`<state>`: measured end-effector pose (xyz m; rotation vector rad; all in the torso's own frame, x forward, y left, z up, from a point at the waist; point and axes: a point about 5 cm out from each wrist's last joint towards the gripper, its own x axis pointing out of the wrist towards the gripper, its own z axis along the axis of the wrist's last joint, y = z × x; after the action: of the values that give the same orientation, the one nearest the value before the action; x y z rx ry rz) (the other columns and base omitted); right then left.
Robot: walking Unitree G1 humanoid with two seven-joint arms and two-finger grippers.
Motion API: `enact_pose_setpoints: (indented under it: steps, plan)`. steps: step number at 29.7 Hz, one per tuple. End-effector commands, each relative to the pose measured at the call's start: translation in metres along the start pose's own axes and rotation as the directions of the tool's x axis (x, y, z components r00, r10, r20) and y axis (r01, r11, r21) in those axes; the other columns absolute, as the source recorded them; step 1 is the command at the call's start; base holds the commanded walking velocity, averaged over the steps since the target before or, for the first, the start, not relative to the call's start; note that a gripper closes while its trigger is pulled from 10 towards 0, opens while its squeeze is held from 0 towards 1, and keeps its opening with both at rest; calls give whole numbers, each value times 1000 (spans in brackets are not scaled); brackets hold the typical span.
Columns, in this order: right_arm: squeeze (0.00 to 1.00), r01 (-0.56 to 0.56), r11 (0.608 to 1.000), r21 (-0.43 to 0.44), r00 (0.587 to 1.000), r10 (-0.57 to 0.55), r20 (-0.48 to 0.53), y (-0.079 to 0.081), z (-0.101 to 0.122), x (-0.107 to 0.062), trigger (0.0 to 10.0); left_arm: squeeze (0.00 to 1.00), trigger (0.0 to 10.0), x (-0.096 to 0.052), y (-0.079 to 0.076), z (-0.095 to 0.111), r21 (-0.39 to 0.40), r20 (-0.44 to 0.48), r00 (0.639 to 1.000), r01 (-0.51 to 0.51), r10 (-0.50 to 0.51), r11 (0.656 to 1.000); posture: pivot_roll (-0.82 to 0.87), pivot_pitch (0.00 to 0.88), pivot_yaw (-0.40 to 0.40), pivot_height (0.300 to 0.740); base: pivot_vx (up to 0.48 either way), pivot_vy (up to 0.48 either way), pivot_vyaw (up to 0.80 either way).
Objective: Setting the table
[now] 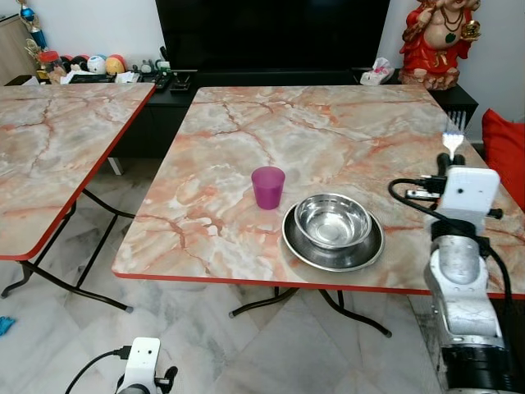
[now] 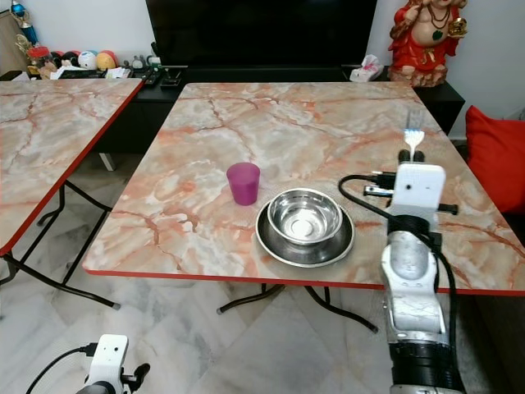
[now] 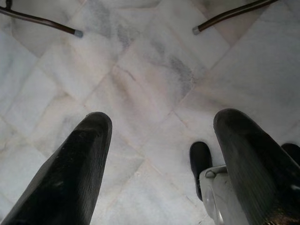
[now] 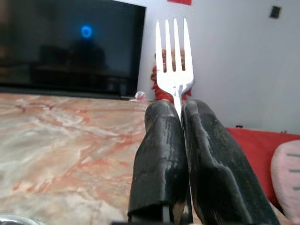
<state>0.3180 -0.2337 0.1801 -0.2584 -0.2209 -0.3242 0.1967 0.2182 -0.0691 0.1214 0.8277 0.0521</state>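
A steel bowl (image 1: pixel 333 220) sits in a steel plate (image 1: pixel 305 246) near the front edge of the marble table (image 1: pixel 328 131). A purple cup (image 1: pixel 267 187) stands just left of them. My right gripper (image 1: pixel 454 156) is raised over the table to the right of the plate, shut on a silver fork (image 4: pixel 173 56) whose tines (image 1: pixel 452 135) point up and away. My left gripper (image 3: pixel 159 159) hangs low over the floor with its fingers open and nothing between them; its wrist (image 1: pixel 143 369) shows below the table's front edge.
A second marble table (image 1: pixel 49 148) stands to the left with a gap between. A black TV cabinet (image 1: pixel 271 41) and a red statue (image 1: pixel 435 41) are behind. A red cushion (image 1: pixel 504 152) lies at the right. Table legs (image 1: pixel 271 304) cross the tiled floor.
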Motion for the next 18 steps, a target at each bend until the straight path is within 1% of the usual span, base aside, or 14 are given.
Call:
enact_pose_setpoints:
  steps: [1, 2, 4, 5, 6, 7, 10, 13, 18]
  plan:
    - [0, -38, 999, -31, 999, 37, -34, 4, -1, 4, 10000, 0, 10000, -1, 1, -4, -4, -19, 1000, -1, 1, 1000, 39, 8, 39, 740, 0, 0, 0]
    - [0, -56, 998, -24, 996, 54, -72, 5, -6, 5, 10000, 0, 10000, -1, 1, -4, -5, -19, 1000, -1, 1, 1000, 39, 8, 39, 740, 0, 0, 0]
    - [0, -72, 996, -53, 988, 64, -141, 4, -14, 8, 10000, 0, 10000, -1, 1, -4, -6, -19, 1000, 0, 0, 1000, 37, 10, 43, 740, 0, 0, 0]
    - [0, -78, 996, -53, 984, 68, -165, 4, -17, 9, 10000, 0, 10000, -1, 1, -4, -6, -19, 1000, 0, -1, 1000, 37, 10, 43, 740, 0, 0, 0]
    - [0, -91, 995, -29, 976, 84, -201, 6, -20, 11, 10000, 0, 10000, -1, 1, -4, -6, -18, 1000, 1, -1, 1000, 36, 9, 43, 740, 0, 0, 0]
    - [0, -105, 994, 14, 968, 106, -228, 8, -22, 12, 10000, 0, 10000, -1, 1, -4, -6, -18, 1000, 1, -2, 1000, 36, 9, 43, 740, 0, 0, 0]
    - [0, -119, 992, 39, 962, 125, -244, 10, -20, 15, 10000, 0, 10000, -1, 1, -3, -7, -17, 1000, 2, -2, 1000, 35, 10, 43, 740, 0, 0, 0]
    - [0, -121, 992, 26, 960, 123, -253, 9, -19, 18, 10000, 0, 10000, -1, 1, -3, -8, -17, 1000, 3, -3, 1000, 35, 12, 43, 740, 0, 0, 0]
    - [0, -99, 995, 32, 954, 104, -280, 4, -20, 21, 10000, 0, 10000, -1, 1, -5, -9, -20, 1000, 3, -4, 1000, 31, 11, 44, 740, 0, 0, 0]
